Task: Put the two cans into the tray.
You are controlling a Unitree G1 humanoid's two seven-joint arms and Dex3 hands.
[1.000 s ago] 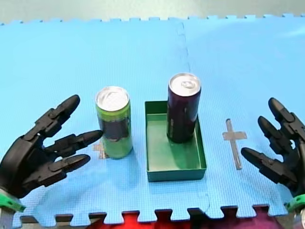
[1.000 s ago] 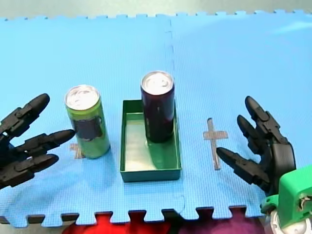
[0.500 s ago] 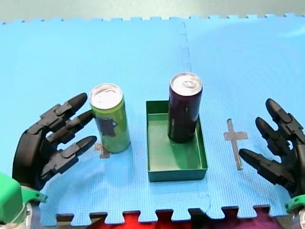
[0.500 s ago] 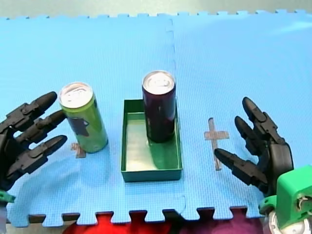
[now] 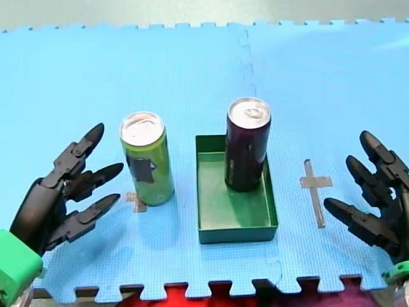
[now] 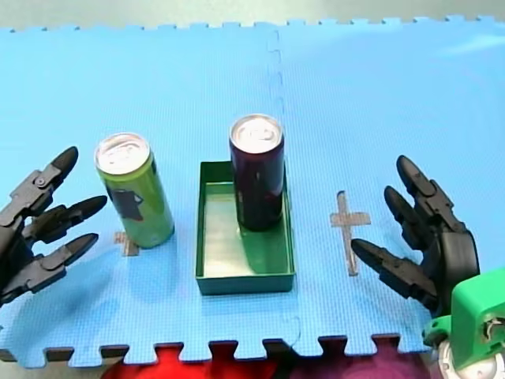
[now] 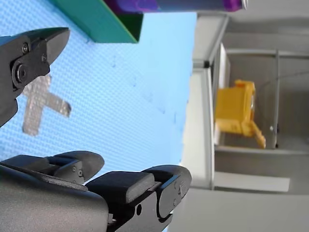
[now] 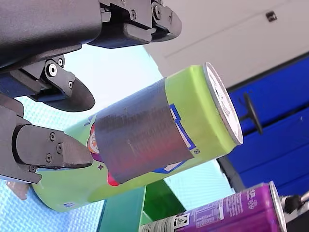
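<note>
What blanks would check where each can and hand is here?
The purple can is in the tray; the green can stands on the blue foam ____. The left hand, beside the green can, holds ____. The right hand, holding nothing, is beside a tape ____. Missing: mat; nothing; cross.

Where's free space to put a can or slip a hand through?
The green rectangular tray is bare in its near half, before the upright purple can. Blue foam mat beyond both cans is open. Tightest: between tray and upright green can. The left hand is left of it, the right hand right of the tape cross; both empty.
</note>
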